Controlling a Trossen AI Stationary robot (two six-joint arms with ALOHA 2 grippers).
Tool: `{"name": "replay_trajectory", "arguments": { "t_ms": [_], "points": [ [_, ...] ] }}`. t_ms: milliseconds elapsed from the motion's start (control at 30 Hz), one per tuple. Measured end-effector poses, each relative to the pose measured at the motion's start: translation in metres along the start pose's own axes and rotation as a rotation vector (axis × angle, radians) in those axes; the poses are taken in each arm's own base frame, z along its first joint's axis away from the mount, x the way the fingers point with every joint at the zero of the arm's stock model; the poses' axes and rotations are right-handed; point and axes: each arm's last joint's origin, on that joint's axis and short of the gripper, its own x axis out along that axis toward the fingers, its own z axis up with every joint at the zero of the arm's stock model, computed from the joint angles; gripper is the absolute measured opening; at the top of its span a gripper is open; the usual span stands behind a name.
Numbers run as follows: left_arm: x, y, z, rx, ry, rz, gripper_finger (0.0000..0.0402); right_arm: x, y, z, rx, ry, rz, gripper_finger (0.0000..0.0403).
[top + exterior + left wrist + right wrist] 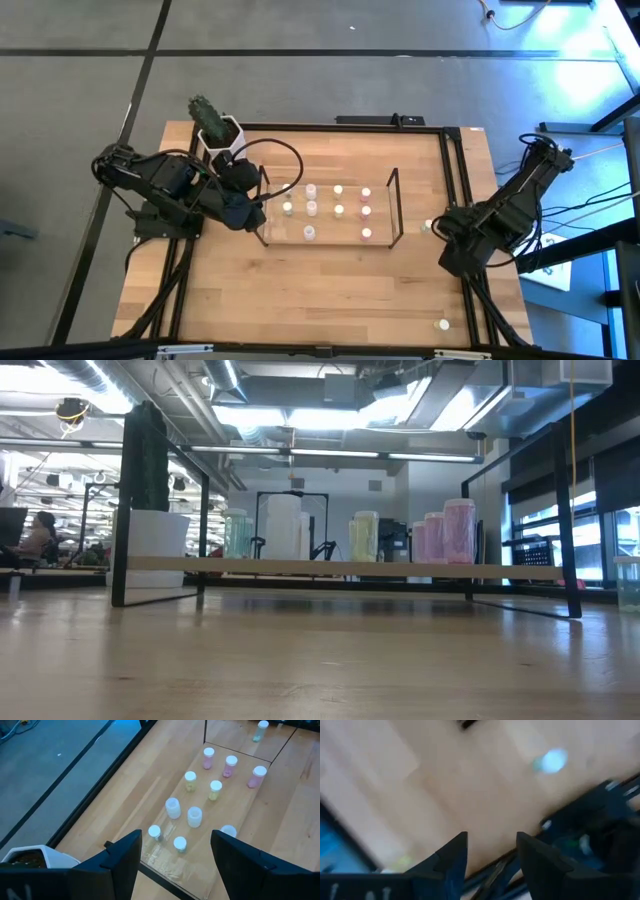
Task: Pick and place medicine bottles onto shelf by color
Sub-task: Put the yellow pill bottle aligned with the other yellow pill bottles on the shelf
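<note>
Because the bottles (pixel 338 210) are packed close on the shelf (pixel 394 205), neighbours could be toppled by another placement. Ten are counted there, grouped by tint (pink at one end); two remain loose on the counter (pixel 300 290). Both the left hand (pixel 175 857) and right hand (pixel 490 852) are parted, empty.

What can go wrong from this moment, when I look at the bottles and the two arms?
1. The left gripper, open and empty, hangs at the end of the shelf; moving further, it may knock over the closely standing medicine bottles.
2. The right gripper, open and empty, is near a loose bottle close to the table's frame; a bad approach may push it away.
3. Another bottle stands near the front corner and may be missed.
</note>
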Motion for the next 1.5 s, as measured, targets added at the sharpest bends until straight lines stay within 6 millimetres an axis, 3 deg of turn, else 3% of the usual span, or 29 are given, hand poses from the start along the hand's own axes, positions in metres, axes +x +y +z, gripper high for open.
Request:
{"name": "replay_trajectory", "arguments": {
  "t_ms": [367,567,800,1100,1267,1500],
  "points": [
    [0.000,0.000,0.000,0.000,-0.001,0.002,0.0231,0.002,0.037,-0.005,-0.060,0.227,0.298,0.0244],
    [0.000,0.000,0.000,0.002,0.000,0.004,0.0231,0.019,0.068,-0.019,-0.191,0.285,0.324,0.0242],
    [0.000,0.000,0.000,0.003,0.000,0.004,0.0231,0.033,0.088,-0.030,-0.241,0.465,0.350,0.0233],
    [-0.006,-0.010,-0.007,0.153,0.088,-0.153,0.0231,0.037,0.106,-0.034,-0.186,0.373,0.430,0.0222],
    [-0.012,-0.018,-0.011,0.224,0.126,-0.274,0.0231,0.038,0.107,-0.037,-0.218,0.404,0.433,0.0219],
    [-0.016,-0.021,-0.015,0.228,0.116,-0.281,0.0231,0.036,0.109,-0.046,-0.253,0.322,0.464,0.0219]
  ]
}}
